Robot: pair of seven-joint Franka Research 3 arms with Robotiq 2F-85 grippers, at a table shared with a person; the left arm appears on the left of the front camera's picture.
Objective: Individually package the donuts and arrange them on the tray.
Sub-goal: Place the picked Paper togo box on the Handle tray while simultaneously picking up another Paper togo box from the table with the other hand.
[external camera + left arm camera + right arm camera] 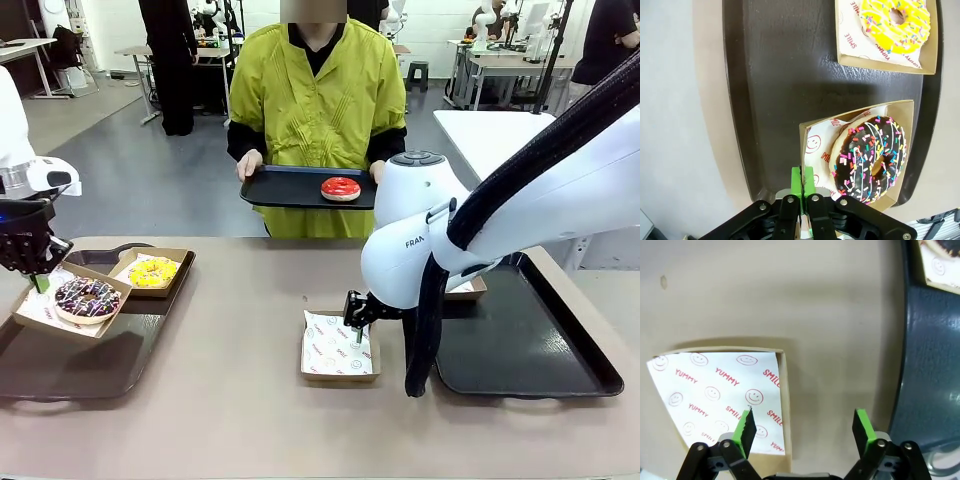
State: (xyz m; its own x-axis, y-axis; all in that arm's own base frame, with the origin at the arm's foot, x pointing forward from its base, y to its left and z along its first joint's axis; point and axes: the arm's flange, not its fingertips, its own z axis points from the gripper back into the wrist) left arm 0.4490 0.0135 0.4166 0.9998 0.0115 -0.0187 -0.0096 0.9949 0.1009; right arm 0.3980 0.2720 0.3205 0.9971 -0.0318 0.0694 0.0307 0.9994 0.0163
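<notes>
The chocolate donut with sprinkles (87,297) lies in a paper-lined cardboard box (40,310) held tilted above the left dark tray (70,370). My left gripper (38,272) is shut on that box's left wall (802,150), its green pads (809,181) pressed together on the rim beside the sprinkled donut (870,160). The yellow donut (153,272) (895,22) sits in its own box further along the same tray (775,75). A red donut (340,188) rests on a black tray (275,190) that the person holds. My right gripper (357,312) (805,427) hangs open over the edge of an empty lined box (338,347) (715,390).
A second dark tray (530,350) (930,365) lies at the right, with another box (470,289) (942,265) at its far corner, mostly hidden behind my right arm. The person stands at the far side of the table, both hands on the held tray.
</notes>
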